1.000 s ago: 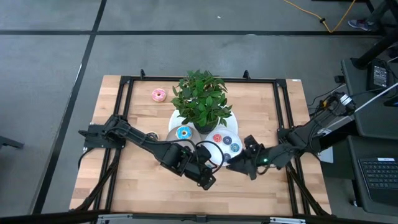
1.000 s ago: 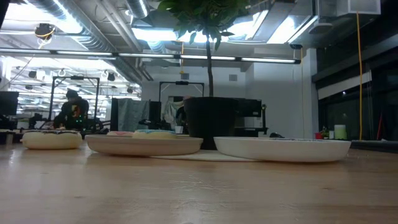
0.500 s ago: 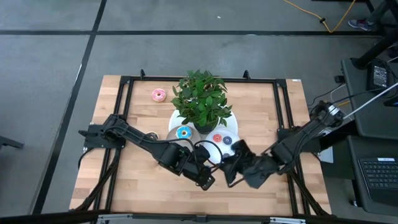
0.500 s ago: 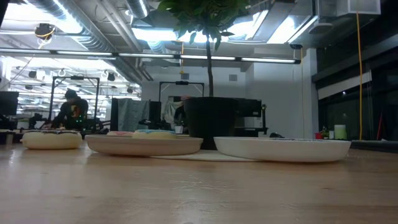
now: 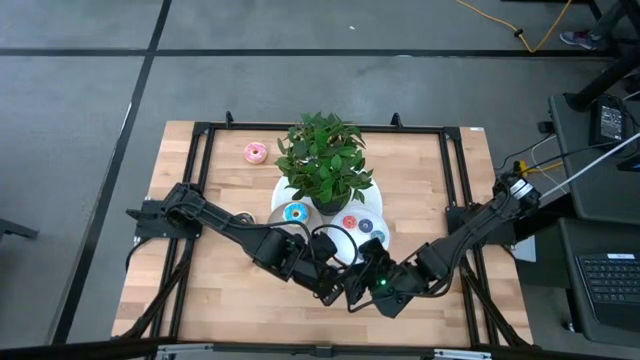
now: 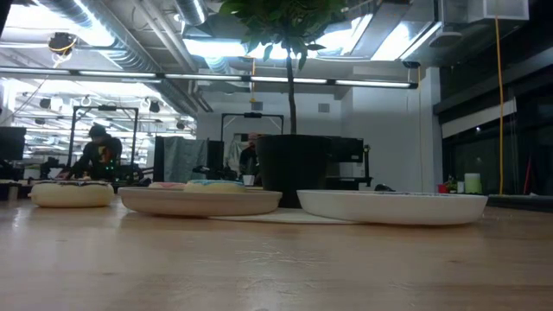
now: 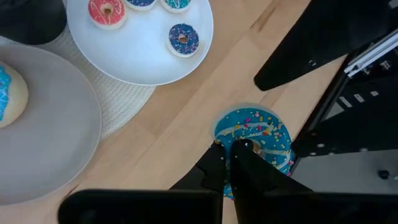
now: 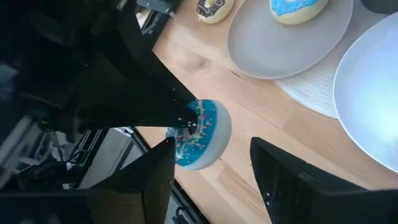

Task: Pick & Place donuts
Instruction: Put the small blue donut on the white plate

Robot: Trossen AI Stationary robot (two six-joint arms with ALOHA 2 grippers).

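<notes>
Pinching the blue sprinkled donut (image 7: 254, 140) through its hole, left gripper (image 7: 231, 163) clamped tight on the ring, just off the white plate (image 7: 134, 62). Right gripper (image 8: 211, 152) hanging spread beside it. Looking light, stiff, probably slick plastic, so taking the outer rim squarely.

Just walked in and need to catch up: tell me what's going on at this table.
The left gripper is shut on a blue sprinkled donut, held up over the table. The right gripper faces that donut with fingers open on either side, not touching. Four mini donuts lie on the white plate; a blue donut lies on the grey plate.
</notes>
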